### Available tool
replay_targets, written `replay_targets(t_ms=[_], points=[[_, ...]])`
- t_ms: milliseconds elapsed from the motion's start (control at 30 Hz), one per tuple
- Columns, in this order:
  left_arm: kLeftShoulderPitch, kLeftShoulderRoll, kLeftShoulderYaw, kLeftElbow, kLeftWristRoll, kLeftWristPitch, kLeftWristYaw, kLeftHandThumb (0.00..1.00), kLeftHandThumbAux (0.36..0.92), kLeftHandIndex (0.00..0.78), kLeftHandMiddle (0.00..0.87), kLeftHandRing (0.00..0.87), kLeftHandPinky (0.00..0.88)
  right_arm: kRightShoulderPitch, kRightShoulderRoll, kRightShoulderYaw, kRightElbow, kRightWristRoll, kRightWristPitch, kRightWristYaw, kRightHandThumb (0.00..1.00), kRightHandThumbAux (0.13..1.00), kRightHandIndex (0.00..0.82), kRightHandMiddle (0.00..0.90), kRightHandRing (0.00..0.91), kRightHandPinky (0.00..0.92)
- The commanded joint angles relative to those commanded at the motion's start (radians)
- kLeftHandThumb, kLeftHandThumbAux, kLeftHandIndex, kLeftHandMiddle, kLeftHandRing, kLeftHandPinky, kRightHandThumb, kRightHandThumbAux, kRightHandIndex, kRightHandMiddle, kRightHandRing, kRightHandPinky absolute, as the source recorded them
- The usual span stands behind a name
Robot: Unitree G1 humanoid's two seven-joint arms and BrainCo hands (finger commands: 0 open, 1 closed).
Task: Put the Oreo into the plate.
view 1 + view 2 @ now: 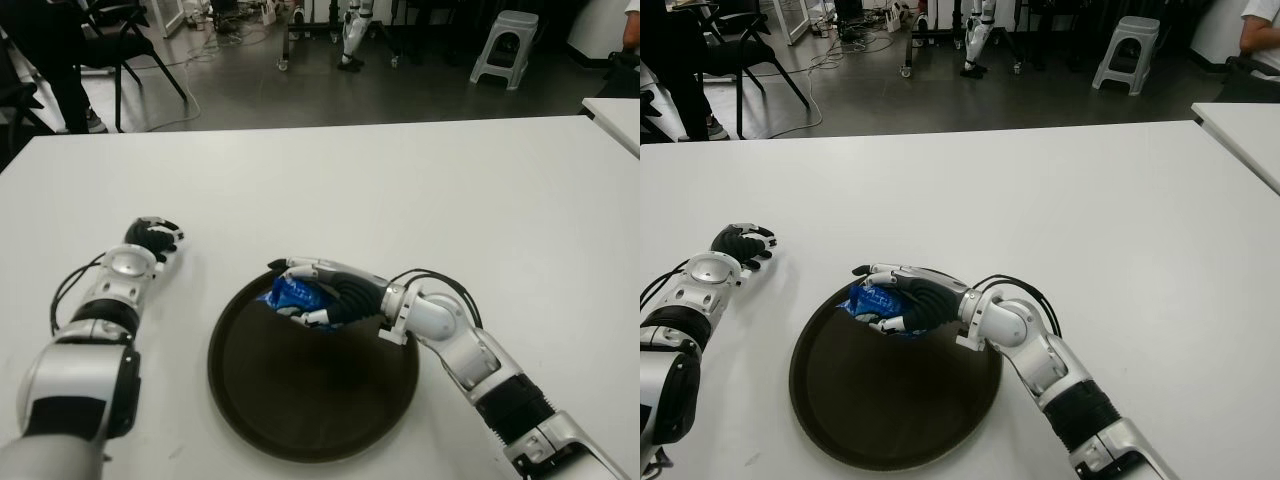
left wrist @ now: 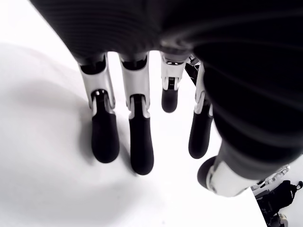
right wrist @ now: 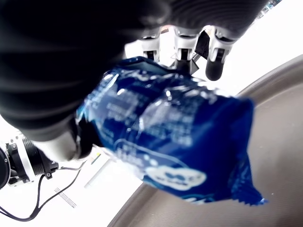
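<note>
— Where's the Oreo point(image 1: 295, 294)?
— In the right hand point(image 1: 325, 292), fingers curled round the blue pack, over the plate's point(image 1: 300, 420) far rim.
— The left hand point(image 1: 150, 240)?
— Left of the plate, fingers loosely extended, holding nothing.

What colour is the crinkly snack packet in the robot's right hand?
Shiny blue with white print; the crinkly Oreo packet shows best in the right wrist view.

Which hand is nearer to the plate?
Right. The right hand holds the Oreo over the plate's far rim; the left hand shows open on the table, left of the plate.
</note>
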Motion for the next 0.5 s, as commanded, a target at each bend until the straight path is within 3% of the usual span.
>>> replay_targets(t_ms=[267, 500], points=[[-0.001, -0.001, -0.006, 0.002, 0.007, 0.007, 0.009, 0.666, 0.731, 0.396, 0.125, 0.149, 0.151, 0.000, 0.005, 0.000, 0.004, -0.004, 0.013, -0.004, 0.000, 0.552, 0.051, 0.098, 0.109, 0.265], [-0.003, -0.002, -0.007, -0.001, 0.006, 0.009, 0.006, 0.667, 0.730, 0.397, 0.102, 0.135, 0.140, -0.002, 0.005, 0.004, 0.001, -0.015, 0.031, -0.008, 0.000, 0.589, 0.068, 0.102, 0.120, 0.241]])
